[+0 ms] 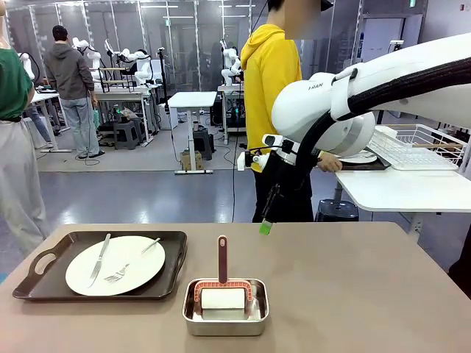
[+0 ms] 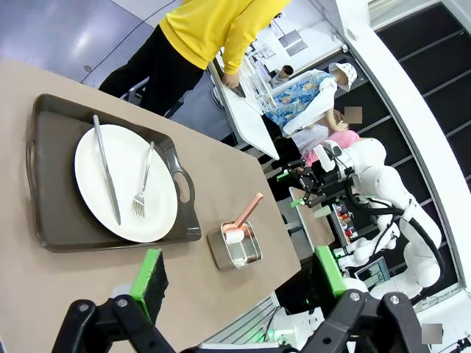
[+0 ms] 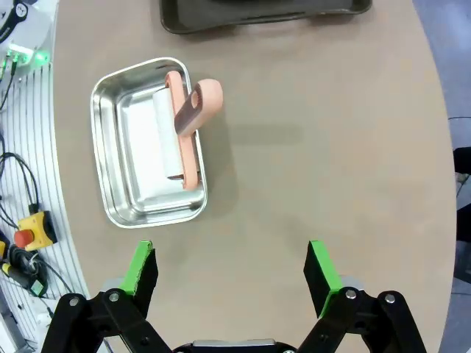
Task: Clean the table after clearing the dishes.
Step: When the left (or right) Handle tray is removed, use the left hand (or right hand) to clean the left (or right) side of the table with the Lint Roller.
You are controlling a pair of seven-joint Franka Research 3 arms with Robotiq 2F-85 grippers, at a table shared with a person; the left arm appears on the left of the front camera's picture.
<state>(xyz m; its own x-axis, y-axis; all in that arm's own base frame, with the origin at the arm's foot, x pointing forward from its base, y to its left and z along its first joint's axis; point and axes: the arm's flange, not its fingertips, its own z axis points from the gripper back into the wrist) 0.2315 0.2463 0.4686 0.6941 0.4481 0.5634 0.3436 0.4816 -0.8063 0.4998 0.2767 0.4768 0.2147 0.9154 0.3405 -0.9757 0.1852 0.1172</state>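
Note:
On the left of the brown table point(image 1: 353, 279) lies a dark tray point(image 1: 44, 283) holding a white plate point(image 1: 129, 261) with a knife point(image 1: 99, 259) and a fork point(image 1: 132, 265). From above, the left wrist view looks down on the same tray point(image 2: 44, 220) and plate point(image 2: 125, 184). My left gripper point(image 2: 239, 276) hangs open, high over the table's near edge. My right gripper point(image 3: 229, 268) is open above bare tabletop point(image 3: 331, 147) and shows in the front view point(image 1: 265, 224) near the far edge. A second plate point(image 1: 360, 157) on a dark tray sits on the white side table under the person's hand.
A small steel pan point(image 1: 225, 307) with a pink-handled roller point(image 1: 222, 257) stands at the table's middle front; it shows again as the pan point(image 3: 147, 140) to the gripper's upper left. A person in yellow point(image 1: 268, 73) stands beyond the far edge. A wire rack point(image 1: 419, 143) sits on the white table.

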